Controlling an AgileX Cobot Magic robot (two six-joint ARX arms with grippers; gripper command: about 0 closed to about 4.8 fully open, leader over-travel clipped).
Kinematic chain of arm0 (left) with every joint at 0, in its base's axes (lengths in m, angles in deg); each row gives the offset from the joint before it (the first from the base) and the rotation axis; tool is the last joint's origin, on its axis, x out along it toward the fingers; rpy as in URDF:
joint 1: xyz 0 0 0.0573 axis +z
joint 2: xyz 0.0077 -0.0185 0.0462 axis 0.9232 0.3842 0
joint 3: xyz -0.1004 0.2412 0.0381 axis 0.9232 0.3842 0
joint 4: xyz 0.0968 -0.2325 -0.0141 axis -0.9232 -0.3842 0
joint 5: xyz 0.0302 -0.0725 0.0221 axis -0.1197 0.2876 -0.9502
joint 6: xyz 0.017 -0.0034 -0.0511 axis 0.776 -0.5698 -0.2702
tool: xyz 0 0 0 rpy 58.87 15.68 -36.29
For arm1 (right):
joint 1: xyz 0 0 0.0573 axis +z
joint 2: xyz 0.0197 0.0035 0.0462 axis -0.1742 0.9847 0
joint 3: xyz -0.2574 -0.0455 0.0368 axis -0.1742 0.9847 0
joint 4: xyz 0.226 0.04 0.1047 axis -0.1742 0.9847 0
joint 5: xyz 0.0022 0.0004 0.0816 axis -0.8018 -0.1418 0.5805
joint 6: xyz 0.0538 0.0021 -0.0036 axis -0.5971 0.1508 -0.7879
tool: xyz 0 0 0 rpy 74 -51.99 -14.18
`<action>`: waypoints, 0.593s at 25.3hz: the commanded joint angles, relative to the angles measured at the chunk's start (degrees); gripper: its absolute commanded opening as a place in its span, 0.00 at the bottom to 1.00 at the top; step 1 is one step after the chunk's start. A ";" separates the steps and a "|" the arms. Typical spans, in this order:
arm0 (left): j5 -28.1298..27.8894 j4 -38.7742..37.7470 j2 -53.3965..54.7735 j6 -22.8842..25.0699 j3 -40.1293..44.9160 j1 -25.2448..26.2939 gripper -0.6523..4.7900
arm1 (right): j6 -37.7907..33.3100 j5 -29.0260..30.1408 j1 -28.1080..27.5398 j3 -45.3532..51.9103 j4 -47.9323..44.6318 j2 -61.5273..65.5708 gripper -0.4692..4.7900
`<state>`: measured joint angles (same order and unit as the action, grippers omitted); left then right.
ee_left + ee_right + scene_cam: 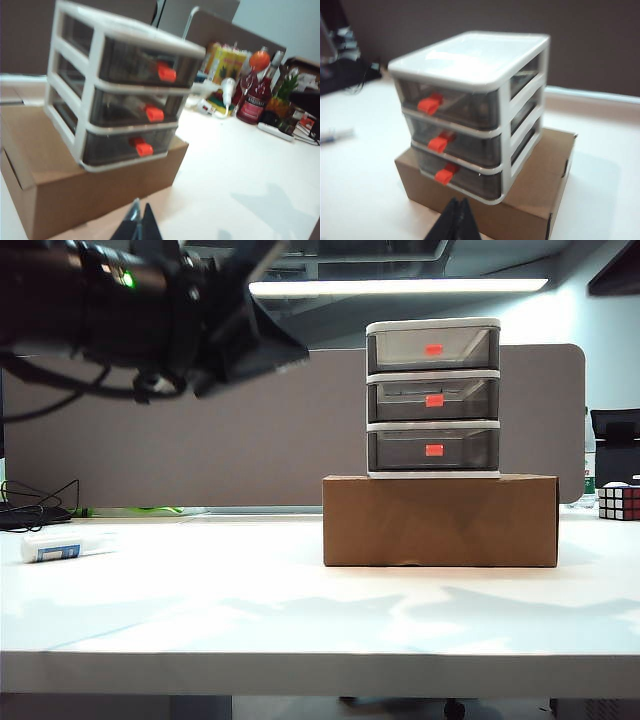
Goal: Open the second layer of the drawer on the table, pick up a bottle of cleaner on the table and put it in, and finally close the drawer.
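The drawer unit (433,398) stands on a brown cardboard box (440,520), which rests on the white counter (300,610) right of centre in the exterior view. All three tiers are pushed in. The middle drawer (434,399) is closed, its orange-red tab sticking out from the front.

The cleaner bottle (64,548) lies on its side on the counter at the far left of the exterior view, well apart from the box and drawers. In the right wrist view it shows only as a faint blurred streak (335,135).

The left hand (137,226) has its fingertips pressed together with nothing between them. It hangs above the counter in front of the box, facing the drawer fronts at an angle. In the exterior view the left arm (130,305) fills the upper left, high above the counter.

The right hand (455,220) is likewise pressed together and carries nothing. It sits in front of the box, looking down on the unit's top and tabs.

A Rubik's cube (619,502) sits at the right edge of the counter. Bottles (255,95) and other clutter stand on the counter's far side in the left wrist view.
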<state>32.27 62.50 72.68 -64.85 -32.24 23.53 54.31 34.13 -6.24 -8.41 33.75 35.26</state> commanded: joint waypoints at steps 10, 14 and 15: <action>-26.86 -2.03 12.92 13.62 -17.75 -10.43 0.11 | 1.99 4.85 -0.02 -7.37 -5.29 14.25 0.08; -31.43 0.26 21.81 13.79 -25.83 -12.85 0.11 | 2.21 6.40 -0.02 -8.13 -8.33 17.31 0.08; -31.58 0.20 23.34 13.81 -27.28 -13.27 0.11 | 2.23 7.21 0.02 -8.13 -8.33 17.44 0.08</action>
<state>1.24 61.82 95.02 -51.36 -58.08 10.83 56.32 39.71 -6.28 -16.34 27.13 52.81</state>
